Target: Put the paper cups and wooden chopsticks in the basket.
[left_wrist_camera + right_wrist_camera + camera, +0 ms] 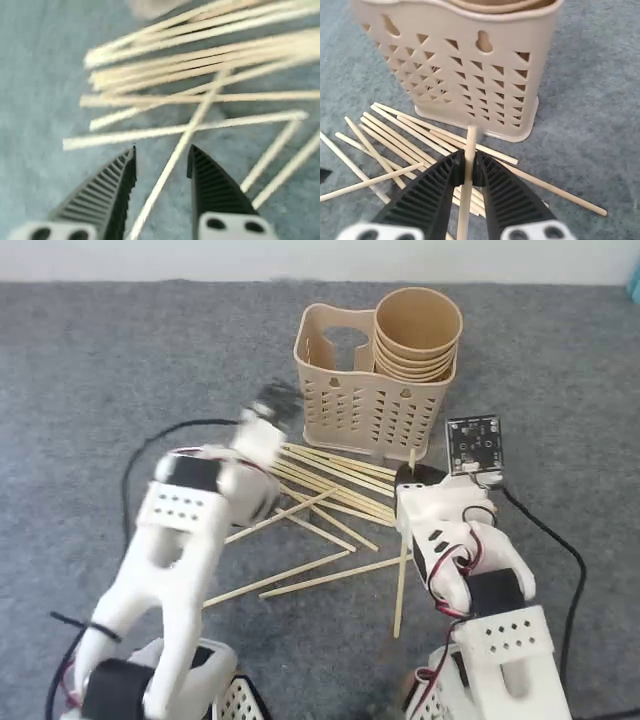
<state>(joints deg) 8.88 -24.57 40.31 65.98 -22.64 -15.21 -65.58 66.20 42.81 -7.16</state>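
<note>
Chopstick [471, 137] sits clamped in the right gripper [468, 160] near the basket [470, 75]; left gripper [163, 150] hovers spread.

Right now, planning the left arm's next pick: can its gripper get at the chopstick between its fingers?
Probably yes: the left gripper is open and straddles one chopstick, with nothing lying over that stretch. Its height above the carpet is unclear.
</note>
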